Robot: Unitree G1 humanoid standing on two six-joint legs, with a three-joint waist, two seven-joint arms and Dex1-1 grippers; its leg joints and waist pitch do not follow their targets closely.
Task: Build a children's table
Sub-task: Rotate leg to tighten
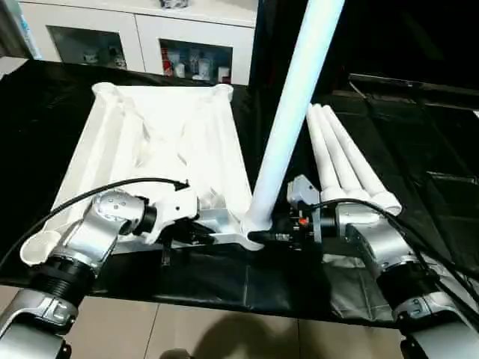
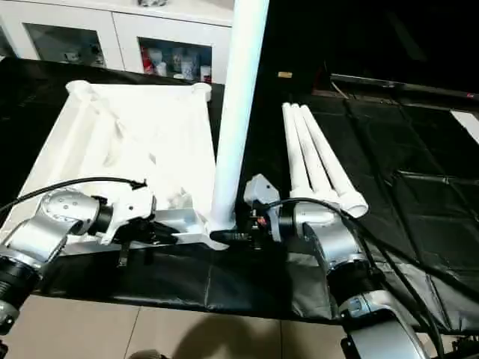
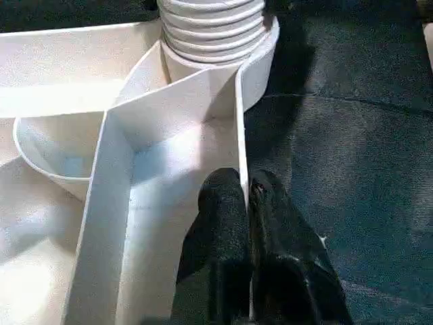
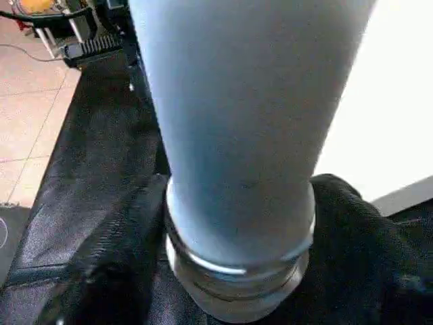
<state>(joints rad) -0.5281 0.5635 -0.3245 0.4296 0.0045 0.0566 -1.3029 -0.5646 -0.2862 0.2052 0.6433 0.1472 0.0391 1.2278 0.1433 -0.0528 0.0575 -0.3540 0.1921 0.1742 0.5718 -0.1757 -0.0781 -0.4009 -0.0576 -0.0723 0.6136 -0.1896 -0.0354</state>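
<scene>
The white tabletop lies underside up on the black cloth. One white leg stands upright in its near right corner socket, and the ribbed thread at the leg's base shows above the socket. My left gripper is shut on the thin edge wall of the tabletop just beside that socket. My right gripper reaches in from the right, with a black finger pressed against each side of the leg's base. Three more legs lie side by side to the right of the tabletop.
A white cabinet with glass doors stands behind the work surface. The black cloth covers the surface out to the right. Its front edge runs just below my forearms, with tiled floor beneath. Black cables loop over both wrists.
</scene>
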